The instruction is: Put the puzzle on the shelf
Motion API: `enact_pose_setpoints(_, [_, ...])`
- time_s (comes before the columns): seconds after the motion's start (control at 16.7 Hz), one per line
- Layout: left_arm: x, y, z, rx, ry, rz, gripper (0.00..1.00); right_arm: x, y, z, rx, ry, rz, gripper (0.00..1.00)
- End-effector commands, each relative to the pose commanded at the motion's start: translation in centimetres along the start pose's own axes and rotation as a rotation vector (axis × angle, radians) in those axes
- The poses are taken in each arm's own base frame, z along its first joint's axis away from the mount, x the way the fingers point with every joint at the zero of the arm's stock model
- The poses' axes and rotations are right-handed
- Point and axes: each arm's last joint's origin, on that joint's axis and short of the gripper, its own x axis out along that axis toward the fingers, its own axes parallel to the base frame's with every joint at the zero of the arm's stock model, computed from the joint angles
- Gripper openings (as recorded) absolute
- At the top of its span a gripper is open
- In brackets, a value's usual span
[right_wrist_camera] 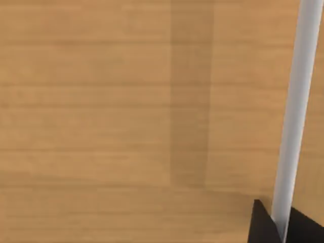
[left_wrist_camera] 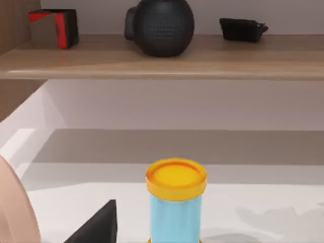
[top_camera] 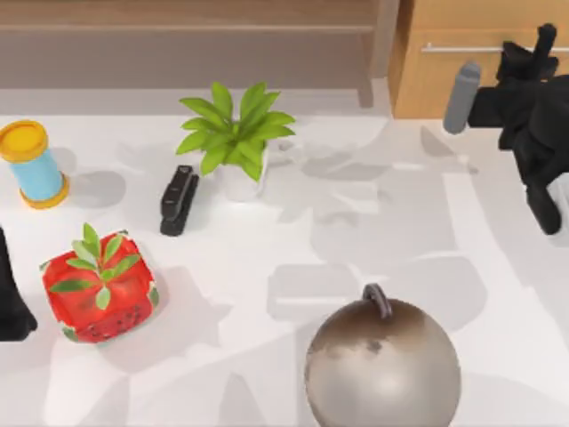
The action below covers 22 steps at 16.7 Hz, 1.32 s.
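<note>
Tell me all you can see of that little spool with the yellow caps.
The spool stands upright near the left edge of the white table, below the shelf. It has a pale blue barrel between two yellow-orange flanged caps, smooth like plastic; the top cap is slightly dished. Nothing touches it except the table; the black stapler lies apart.

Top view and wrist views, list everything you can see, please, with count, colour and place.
shelf: one, light wood, back left
drawer cabinet: one, orange-tan, silver handle, back right
potted plant: one, green, white pot, back centre
stapler: one, black, left of the plant
spool: one, blue, yellow ends, far left
strawberry cube: one, red, green leaves, front left
ball with handle: one, metallic grey-brown, front
block: one, dark with red, on the shelf
round object: one, black, on the shelf
flat object: one, black, on the shelf
left gripper: black, left edge
right gripper: black, at the cabinet handle
</note>
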Motion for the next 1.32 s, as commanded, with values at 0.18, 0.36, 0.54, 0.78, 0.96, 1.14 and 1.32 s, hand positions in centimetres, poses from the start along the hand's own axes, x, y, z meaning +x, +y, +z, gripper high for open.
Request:
enact_pose_setpoints(0.18, [0.0, 0.0, 0.0, 0.0, 0.0, 0.0, 1.0, -2.1, 0.1, -0.1, 0.003, 0.004, 0.004, 0.0])
enact_pose_setpoints(0.36, [0.0, 0.0, 0.0, 0.0, 0.0, 0.0, 1.0, -4.9, 0.4, -0.1, -0.001, 0.002, 0.016, 0.0])
enact_pose_setpoints(0.54, [0.0, 0.0, 0.0, 0.0, 0.0, 0.0, 1.0, -6.0, 0.2, 0.0, -0.002, 0.001, 0.007, 0.0])
enact_pose_setpoints(0.78, [0.0, 0.0, 0.0, 0.0, 0.0, 0.0, 1.0, -5.9, 0.2, -0.1, -0.002, 0.003, 0.009, 0.0])
enact_pose_setpoints(0.96, [0.0, 0.0, 0.0, 0.0, 0.0, 0.0, 1.0, -7.6, 0.1, -0.1, 0.002, 0.005, 0.004, 0.0])
enact_pose_setpoints(1.14, [0.0, 0.0, 0.0, 0.0, 0.0, 0.0, 1.0, -10.6, 0.4, -0.2, 0.0, 0.005, 0.019, 0.0])
enact_pose_setpoints(1.32, [0.0, 0.0, 0.0, 0.0, 0.0, 0.0, 1.0, -12.2, 0.3, -0.1, -0.002, 0.003, 0.011, 0.0])
